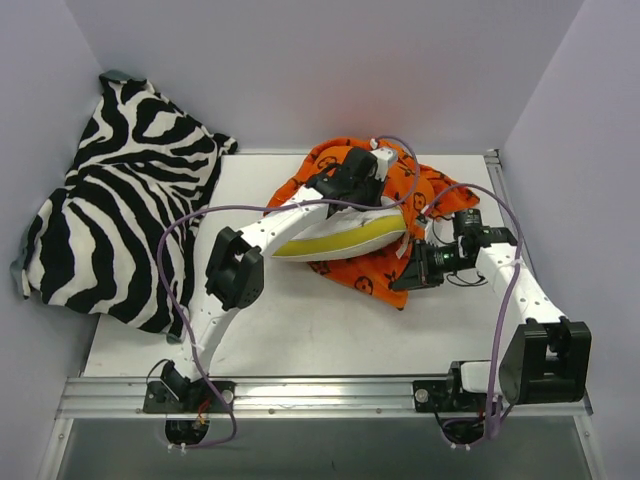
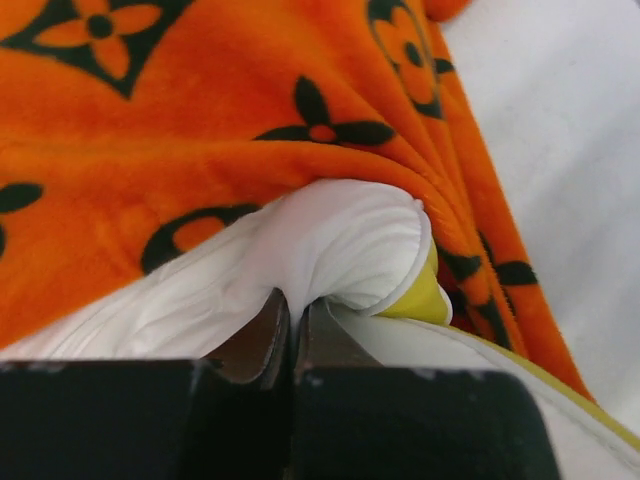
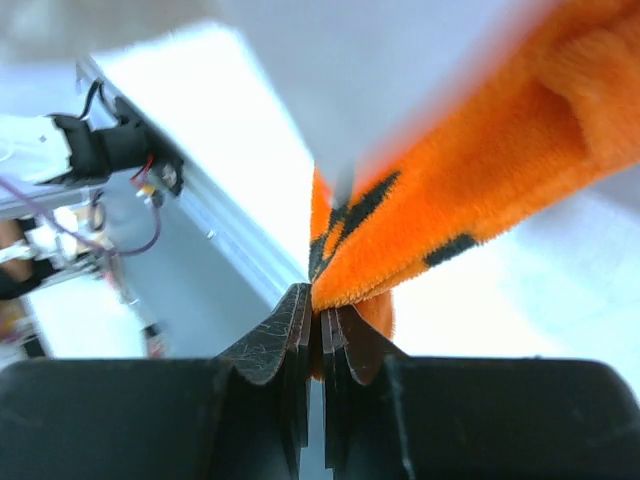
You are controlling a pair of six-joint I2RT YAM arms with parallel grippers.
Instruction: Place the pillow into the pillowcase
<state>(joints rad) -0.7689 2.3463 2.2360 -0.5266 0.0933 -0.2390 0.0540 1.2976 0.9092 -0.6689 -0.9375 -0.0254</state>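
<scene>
L jaws pinch pillow [image 2: 340,250] edge, R jaws pinch pillowcase [image 3: 470,200] hem.

White table [image 1: 300,330] w/ metal front rail [image 1: 320,396], pale lilac walls [image 1: 300,60].

Pillowcase [image 1: 385,272]: bright orange, dark brown flower and monogram motifs. Pillow [image 1: 340,238]: white, yellow edge band. Cloth [image 1: 120,200] at 10 o'clock: black-and-white zebra stripes. Worktop [image 1: 320,325]: white.

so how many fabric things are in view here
3: the zebra-striped cloth at far left, the pillowcase at centre back, and the pillow partly on top of it. Others may be hidden underneath.
</scene>
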